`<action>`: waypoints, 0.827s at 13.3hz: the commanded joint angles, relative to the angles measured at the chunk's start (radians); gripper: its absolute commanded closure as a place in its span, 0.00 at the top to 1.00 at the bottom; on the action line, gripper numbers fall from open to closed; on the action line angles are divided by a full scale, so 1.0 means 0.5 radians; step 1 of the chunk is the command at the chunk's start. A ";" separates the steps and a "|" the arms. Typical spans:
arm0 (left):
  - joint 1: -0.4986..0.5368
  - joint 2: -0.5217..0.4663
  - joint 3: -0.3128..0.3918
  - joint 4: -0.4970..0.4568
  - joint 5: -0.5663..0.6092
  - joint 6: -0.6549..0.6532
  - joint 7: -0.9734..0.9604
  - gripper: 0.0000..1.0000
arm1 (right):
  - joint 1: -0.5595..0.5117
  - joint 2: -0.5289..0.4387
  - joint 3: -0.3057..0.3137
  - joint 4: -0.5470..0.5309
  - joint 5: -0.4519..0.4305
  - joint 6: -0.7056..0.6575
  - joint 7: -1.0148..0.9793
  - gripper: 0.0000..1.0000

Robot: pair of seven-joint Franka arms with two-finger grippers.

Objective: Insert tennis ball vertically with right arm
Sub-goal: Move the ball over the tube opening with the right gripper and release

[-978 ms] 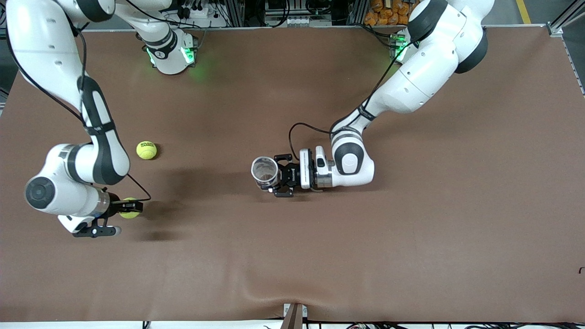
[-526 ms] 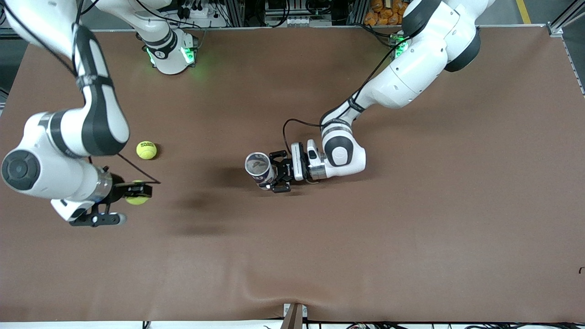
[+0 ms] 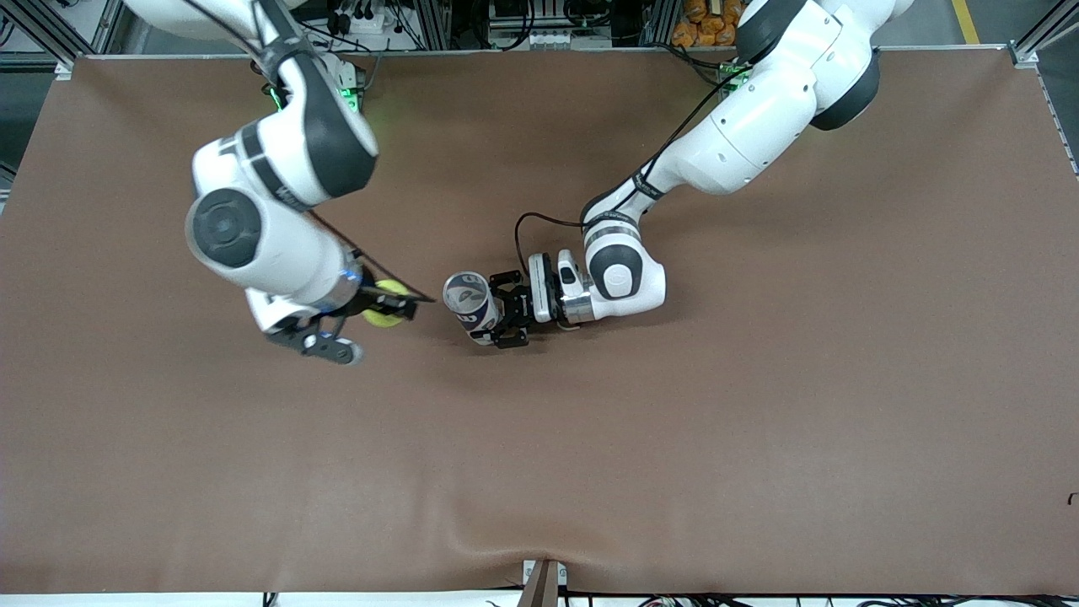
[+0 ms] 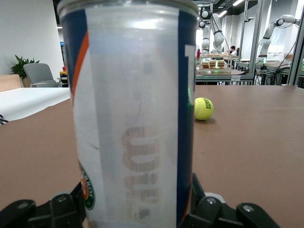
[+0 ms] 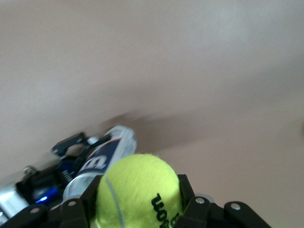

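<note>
Right gripper [image 3: 389, 305] clamped on tennis ball [image 3: 382, 304], carried just beside the can [image 3: 469, 302]. Left gripper [image 3: 499, 319] grips the can upright, mouth up, probably presenting it for a top-down drop.

Right arm hides the second tennis ball [image 4: 204, 108] from the front view.
</note>
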 commanded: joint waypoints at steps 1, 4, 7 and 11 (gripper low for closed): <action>-0.009 -0.019 0.000 -0.031 -0.089 0.053 0.124 0.81 | 0.120 0.024 -0.018 0.032 0.036 0.033 0.292 0.35; -0.006 -0.019 0.000 -0.034 -0.090 0.053 0.130 0.81 | 0.237 0.079 -0.019 0.026 0.034 0.129 0.455 0.35; -0.006 -0.019 0.000 -0.031 -0.090 0.053 0.130 0.81 | 0.311 0.168 -0.022 0.023 0.018 0.187 0.547 0.36; -0.006 -0.019 0.000 -0.034 -0.090 0.053 0.130 0.81 | 0.336 0.229 -0.028 0.011 0.006 0.209 0.618 0.37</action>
